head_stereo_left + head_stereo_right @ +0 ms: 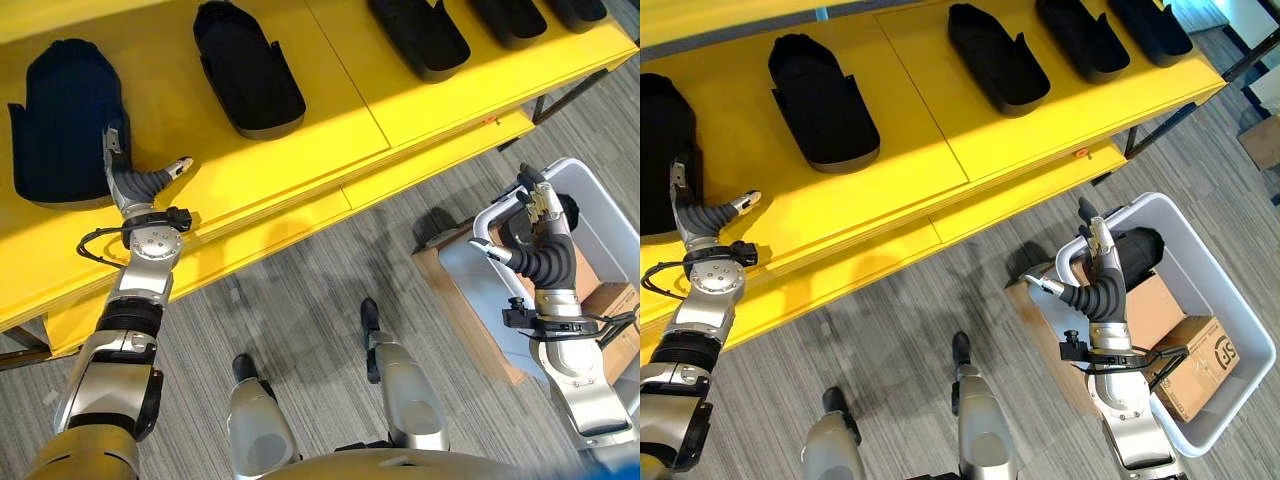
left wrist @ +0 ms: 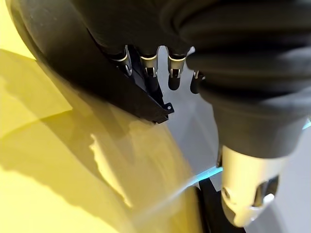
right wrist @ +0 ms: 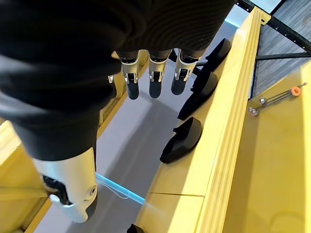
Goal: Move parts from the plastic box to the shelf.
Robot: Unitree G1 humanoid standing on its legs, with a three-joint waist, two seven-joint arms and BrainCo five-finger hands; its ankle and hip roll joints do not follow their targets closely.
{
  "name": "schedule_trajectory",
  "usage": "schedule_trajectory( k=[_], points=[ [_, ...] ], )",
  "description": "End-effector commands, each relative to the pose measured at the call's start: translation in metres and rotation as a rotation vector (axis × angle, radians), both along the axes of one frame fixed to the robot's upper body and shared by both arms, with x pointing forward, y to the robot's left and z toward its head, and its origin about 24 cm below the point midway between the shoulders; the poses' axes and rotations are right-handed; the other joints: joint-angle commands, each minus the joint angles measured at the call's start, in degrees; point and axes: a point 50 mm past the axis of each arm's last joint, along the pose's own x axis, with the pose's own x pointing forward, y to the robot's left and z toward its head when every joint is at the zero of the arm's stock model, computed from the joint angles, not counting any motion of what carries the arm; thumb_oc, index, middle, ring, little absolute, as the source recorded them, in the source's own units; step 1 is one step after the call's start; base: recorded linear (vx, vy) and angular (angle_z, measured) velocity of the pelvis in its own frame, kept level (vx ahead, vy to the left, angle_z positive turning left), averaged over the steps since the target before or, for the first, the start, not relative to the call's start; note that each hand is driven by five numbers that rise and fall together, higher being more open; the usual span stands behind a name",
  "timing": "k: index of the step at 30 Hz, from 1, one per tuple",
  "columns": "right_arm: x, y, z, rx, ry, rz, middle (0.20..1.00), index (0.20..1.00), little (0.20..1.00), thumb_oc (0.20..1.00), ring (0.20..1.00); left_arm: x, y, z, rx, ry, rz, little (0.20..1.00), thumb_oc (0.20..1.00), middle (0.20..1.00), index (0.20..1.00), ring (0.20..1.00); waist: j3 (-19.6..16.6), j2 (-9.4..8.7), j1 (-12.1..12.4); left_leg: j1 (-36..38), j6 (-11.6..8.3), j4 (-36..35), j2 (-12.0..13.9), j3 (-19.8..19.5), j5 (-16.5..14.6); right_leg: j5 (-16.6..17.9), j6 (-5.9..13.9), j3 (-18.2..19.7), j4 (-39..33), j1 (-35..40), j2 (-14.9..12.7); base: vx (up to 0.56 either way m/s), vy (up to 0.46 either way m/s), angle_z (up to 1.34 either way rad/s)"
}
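Both hands (image 1: 150, 182) open, empty.

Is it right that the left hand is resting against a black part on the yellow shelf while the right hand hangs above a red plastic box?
Not quite: the plastic box is white, not red, as the right eye view shows. The rest holds: the left hand rests against a black part on the yellow shelf, and the right hand hangs above the box.

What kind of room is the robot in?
Probably a workshop or factory: a long yellow shelf holds a row of black parts, and a plastic box with cardboard boxes sits on a brown stand on grey floor.
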Motion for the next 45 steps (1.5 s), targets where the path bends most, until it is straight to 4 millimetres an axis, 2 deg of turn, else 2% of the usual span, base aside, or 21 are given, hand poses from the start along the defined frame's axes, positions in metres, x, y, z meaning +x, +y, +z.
schedule_trajectory(
  k=[1, 8, 19, 45],
  points=[
    [-0.008, -0.003, 0.023, -0.01, -0.117, 0.025, 1.0, 1.0, 1.0, 1.0, 1.0, 0.004, 0.006, 0.0, -0.083, -0.018, 0.009, 1.0, 1.0, 1.0, 1.0, 1.0, -1.6, -1.23, 0.3, -0.3, 1.29, 1.1, 1.1, -2.7, 3.7, -2.4, 2.97, 3.4, 9.1, -0.6, -2.9, 0.02, -0.002, -0.07],
    [-0.008, -0.004, 0.022, -0.007, -0.104, 0.026, 1.0, 1.0, 1.0, 1.0, 1.0, 0.009, 0.004, -0.004, -0.184, -0.032, -0.004, 1.0, 1.0, 1.0, 1.0, 1.0, -2.0, -1.53, -0.2, -0.4, 1.25, 1.3, 1.4, -2.5, 3.6, -2.5, 2.98, 3.8, 9.5, -1.1, -2.6, 0.01, 0.002, -0.11],
    [-0.009, -0.004, 0.021, -0.01, -0.096, 0.028, 1.0, 1.0, 1.0, 1.0, 1.0, 0.013, -0.006, 0.0, -0.223, -0.072, -0.046, 1.0, 1.0, 1.0, 1.0, 1.0, -2.2, -1.58, -0.4, -0.7, 1.25, 1.8, 1.5, -2.4, 3.4, -2.4, 3.02, 4.3, 9.8, -1.7, -2.6, 0.0, 0.001, -0.01],
    [-0.011, -0.01, 0.02, -0.036, -0.077, 0.012, 1.0, 1.0, 1.0, 1.0, 1.0, 0.015, -0.018, 0.034, -0.279, -0.258, -0.132, 1.0, 1.0, 1.0, 1.0, 1.0, -3.3, -0.89, -0.7, -1.5, 1.09, 2.3, 1.9, -2.3, 3.3, -2.4, 2.76, 4.9, 10.4, -2.5, -2.2, 0.0, 0.0, 0.0]
  ],
)
